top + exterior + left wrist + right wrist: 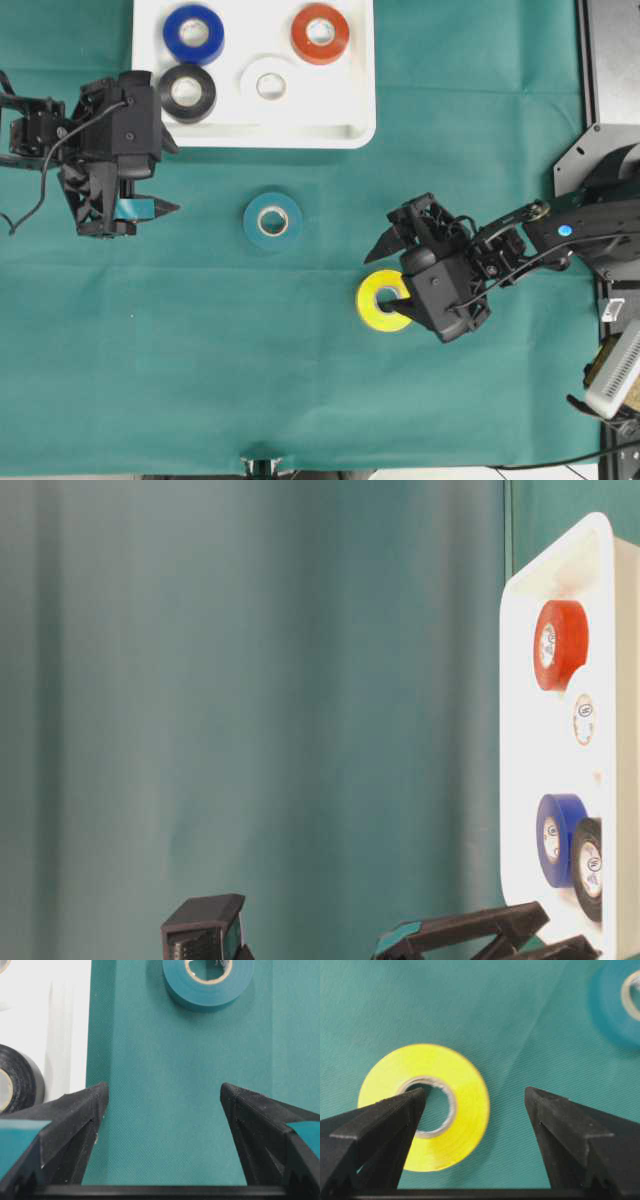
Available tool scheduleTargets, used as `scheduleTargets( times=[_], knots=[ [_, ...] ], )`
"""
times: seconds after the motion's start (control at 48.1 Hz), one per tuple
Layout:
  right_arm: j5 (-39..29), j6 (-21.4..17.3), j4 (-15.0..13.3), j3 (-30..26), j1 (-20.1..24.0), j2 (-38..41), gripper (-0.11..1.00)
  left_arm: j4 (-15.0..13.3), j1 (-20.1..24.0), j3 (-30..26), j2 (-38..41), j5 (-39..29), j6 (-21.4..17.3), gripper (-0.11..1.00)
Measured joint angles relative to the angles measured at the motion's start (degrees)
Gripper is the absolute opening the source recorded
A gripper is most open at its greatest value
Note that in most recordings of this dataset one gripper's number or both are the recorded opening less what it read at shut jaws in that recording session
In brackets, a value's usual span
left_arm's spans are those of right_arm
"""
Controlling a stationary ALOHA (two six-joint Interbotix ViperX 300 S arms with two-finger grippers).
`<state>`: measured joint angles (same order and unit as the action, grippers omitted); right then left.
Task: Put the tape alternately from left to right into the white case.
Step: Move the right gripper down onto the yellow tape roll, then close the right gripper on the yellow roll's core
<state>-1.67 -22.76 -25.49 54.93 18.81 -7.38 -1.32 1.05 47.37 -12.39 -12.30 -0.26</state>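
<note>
The white case (350, 120) lies at the top, holding the blue (193, 33), red (320, 32), black (187, 92) and white (270, 84) tape rolls. The teal roll (272, 220) lies flat on the cloth below the case, ahead of my open left gripper (164, 1092), which holds nothing and sits beside the case's corner (50, 1020). The yellow roll (460, 1110) lies flat under my open right gripper (475, 1095). One finger (395, 1115) is over the roll's core hole and the other stands outside the ring. In the overhead view that gripper (385, 290) covers the yellow roll's right side.
A green cloth (250, 380) covers the table. Grey metal equipment (610, 70) and the right arm's base stand along the right edge. The table-level view shows the case (520, 730) with red (560, 645) and blue (558, 838) rolls.
</note>
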Motion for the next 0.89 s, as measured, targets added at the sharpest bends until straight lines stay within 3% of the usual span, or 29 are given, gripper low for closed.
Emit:
scheduleTargets(
  times=[0.166, 0.769, 0.894],
  knots=[
    [0.0, -2.55, 0.09, -0.44, 0.26, 2.9, 0.89, 0.0, 0.0, 0.09, -0.09, 0.79, 0.0, 1.0],
    [-1.41, -2.9, 0.0, -3.43, 0.35, 7.03, 0.88, 0.0, -0.26, 0.79, 0.0, 1.67, 0.09, 1.0],
    [-1.58, -2.81, 0.0, -3.6, 0.35, 7.12, 0.8, 0.0, -0.26, 0.97, -0.09, 1.67, 0.09, 1.0]
  ],
)
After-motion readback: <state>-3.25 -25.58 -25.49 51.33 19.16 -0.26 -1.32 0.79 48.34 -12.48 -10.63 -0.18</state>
